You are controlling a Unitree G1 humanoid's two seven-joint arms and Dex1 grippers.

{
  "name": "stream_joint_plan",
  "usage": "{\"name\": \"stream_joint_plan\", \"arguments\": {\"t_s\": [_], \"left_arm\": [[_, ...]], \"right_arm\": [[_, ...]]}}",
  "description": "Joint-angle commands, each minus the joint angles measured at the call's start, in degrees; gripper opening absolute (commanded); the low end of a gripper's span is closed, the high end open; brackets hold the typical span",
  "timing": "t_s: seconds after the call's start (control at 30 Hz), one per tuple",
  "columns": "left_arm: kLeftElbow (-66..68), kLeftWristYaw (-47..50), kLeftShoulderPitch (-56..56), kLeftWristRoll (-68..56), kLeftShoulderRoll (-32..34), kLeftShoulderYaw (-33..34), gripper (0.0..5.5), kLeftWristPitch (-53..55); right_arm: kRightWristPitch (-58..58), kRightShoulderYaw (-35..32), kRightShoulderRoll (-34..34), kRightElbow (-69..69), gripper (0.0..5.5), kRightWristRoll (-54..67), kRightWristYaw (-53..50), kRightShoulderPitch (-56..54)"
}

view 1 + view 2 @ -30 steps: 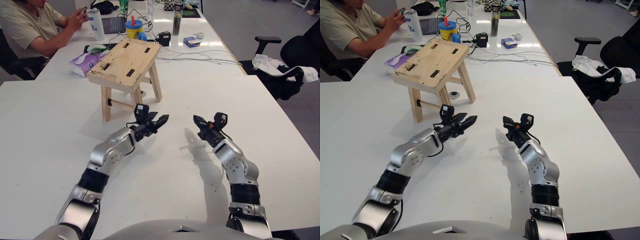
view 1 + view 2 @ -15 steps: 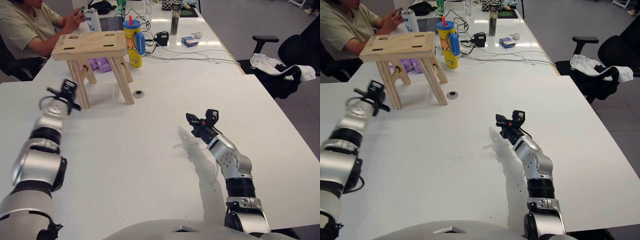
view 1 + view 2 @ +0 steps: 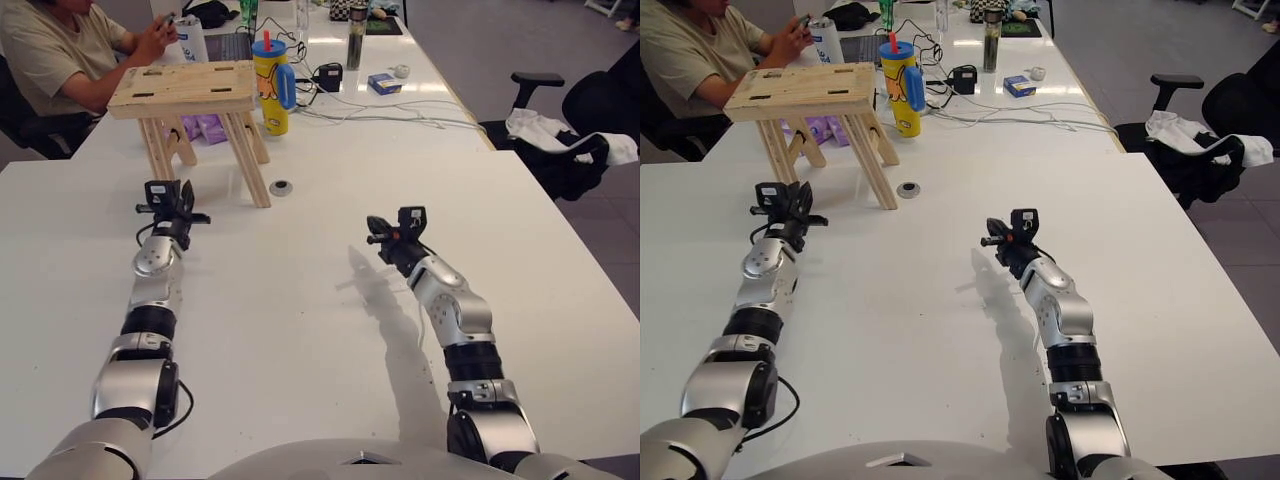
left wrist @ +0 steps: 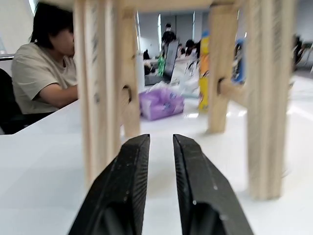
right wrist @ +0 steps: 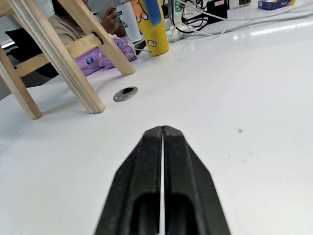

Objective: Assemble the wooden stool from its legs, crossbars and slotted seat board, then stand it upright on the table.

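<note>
**Spotter:** Where is the stool for you?

**Me:** The stool (image 3: 185, 90) is in the upper left of my head view. It stands upright on the white table (image 3: 300, 330), with the seat board level on top and its dark slots showing. It is pale bare wood with splayed legs, and a crossbar (image 4: 234, 92) is set into the legs. A yellow cup (image 3: 268, 85) is just behind it, and a small round disc (image 3: 281, 187) lies near its right front leg.

**Spotter:** And your grippers?

**Me:** My left gripper (image 4: 161, 139) is low and left of centre, just in front of the near legs. Its fingers are a narrow slit apart with nothing between them. My right gripper (image 5: 162, 129) hangs mid-frame, well apart from the stool, with its fingers pressed together on nothing.

**Spotter:** So what's left?

**Me:** I judge the build done, so the step now is getting clear cleanly. I'd draw the left arm straight back toward me, slowly and with no sideways sweep. A nudge on a leg could skid or tip a light stool. The right arm I'd leave parked.
</note>
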Motion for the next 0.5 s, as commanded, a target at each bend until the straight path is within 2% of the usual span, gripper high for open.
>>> {"name": "stream_joint_plan", "arguments": {"t_s": [0.03,0.1,0.27,0.5], "left_arm": [[-7.70,6.12,0.58,3.25,-3.90,-0.40,0.91,5.27],[-10.06,9.42,0.53,5.10,-5.59,-0.50,0.91,6.64],[-11.47,8.67,-1.30,4.89,-9.42,-0.42,0.91,8.52],[-8.74,10.96,-2.30,4.92,-16.19,1.19,0.91,2.33]], "right_arm": [[-6.32,-0.18,0.58,6.73,0.00,-4.26,-3.28,-7.03],[-9.45,-0.79,1.46,9.74,0.00,-6.13,-6.42,-9.76],[-17.54,0.16,2.55,16.05,0.00,-10.18,-8.75,-12.50],[-28.15,1.69,5.52,25.52,0.00,-14.43,-11.27,-14.02]]}}
